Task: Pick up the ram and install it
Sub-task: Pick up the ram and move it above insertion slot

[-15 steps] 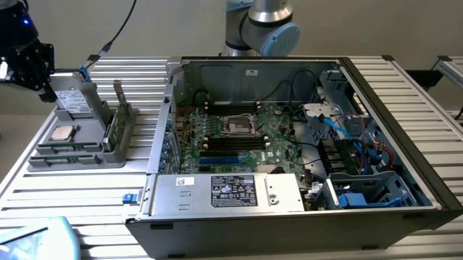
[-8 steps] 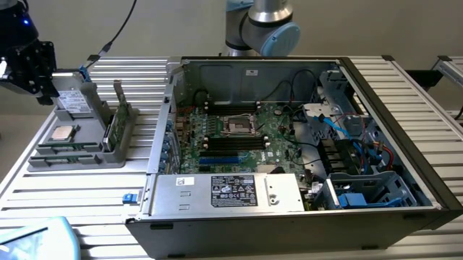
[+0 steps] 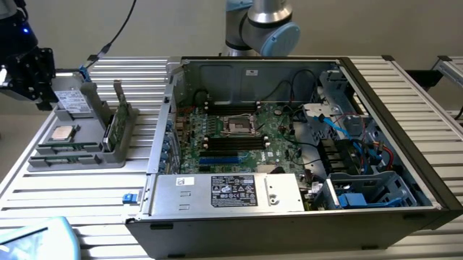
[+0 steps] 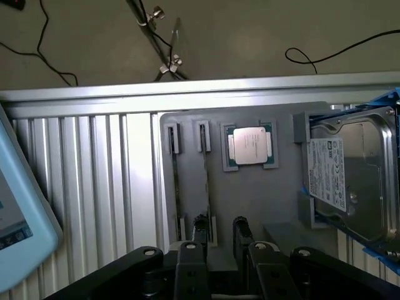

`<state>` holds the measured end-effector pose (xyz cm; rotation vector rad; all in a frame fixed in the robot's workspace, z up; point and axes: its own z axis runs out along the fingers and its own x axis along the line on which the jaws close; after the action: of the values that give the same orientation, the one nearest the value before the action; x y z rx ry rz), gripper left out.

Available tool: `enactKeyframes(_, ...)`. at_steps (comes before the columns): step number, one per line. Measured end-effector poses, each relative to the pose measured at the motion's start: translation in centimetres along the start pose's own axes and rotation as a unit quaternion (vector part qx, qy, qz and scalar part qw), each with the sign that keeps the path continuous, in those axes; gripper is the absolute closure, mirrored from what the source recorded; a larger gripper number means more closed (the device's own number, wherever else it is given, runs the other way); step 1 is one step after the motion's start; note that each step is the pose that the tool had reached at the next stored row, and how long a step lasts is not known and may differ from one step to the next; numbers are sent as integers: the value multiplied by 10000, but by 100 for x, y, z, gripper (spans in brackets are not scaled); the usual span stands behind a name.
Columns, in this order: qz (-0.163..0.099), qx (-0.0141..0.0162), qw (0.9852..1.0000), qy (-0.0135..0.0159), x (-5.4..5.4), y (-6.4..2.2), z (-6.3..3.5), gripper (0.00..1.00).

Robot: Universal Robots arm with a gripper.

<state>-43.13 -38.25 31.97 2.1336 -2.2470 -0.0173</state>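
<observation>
Hand released and empty, poised over the grey tray. Just beneath, the ram stands on edge in a slot along the tray's edge opposite the hard drive. It is likely light, stiff and fragile, so pinch the board's flat faces.

Counter: ribbed bare-metal slats, satin sheen. Tray, at 9 o'clock of the case in the exterior view: grey matt plastic, smooth. Case: dull grey sheet metal inside. CPU: brushed silver metal lid. Hard drive: glossy metal with a white paper label. Hand: black, matt.
</observation>
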Motion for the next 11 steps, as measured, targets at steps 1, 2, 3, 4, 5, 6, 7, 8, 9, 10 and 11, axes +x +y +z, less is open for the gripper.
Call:
enactKeyframes(1, -12, 0, 10000, 0, 11, 4, 18, 69)
enactKeyframes(2, -26, 1, 10000, -1, 21, 6, 35, 69)
enactKeyframes(3, -40, 1, 10000, -2, 31, 8, 52, 69)
enactKeyframes(4, -58, 1, 10000, -3, 43, 11, 69, 69)
enactKeyframes(5, -73, 1, 10000, -5, 52, 13, 85, 69)
enactKeyframes(6, -88, 1, 10000, -6, 64, 17, 103, 69)
enactKeyframes(7, -100, 1, 9999, -8, 75, 21, 122, 69)
enactKeyframes(8, -112, 2, 9999, -10, 85, 25, 140, 69)
enactKeyframes(9, -126, 2, 9999, -11, 97, 29, 160, 69)
enactKeyframes(10, -138, 2, 9999, -12, 107, 32, 177, 69)
enactKeyframes(11, -153, 2, 9999, -14, 118, 34, 195, 69)
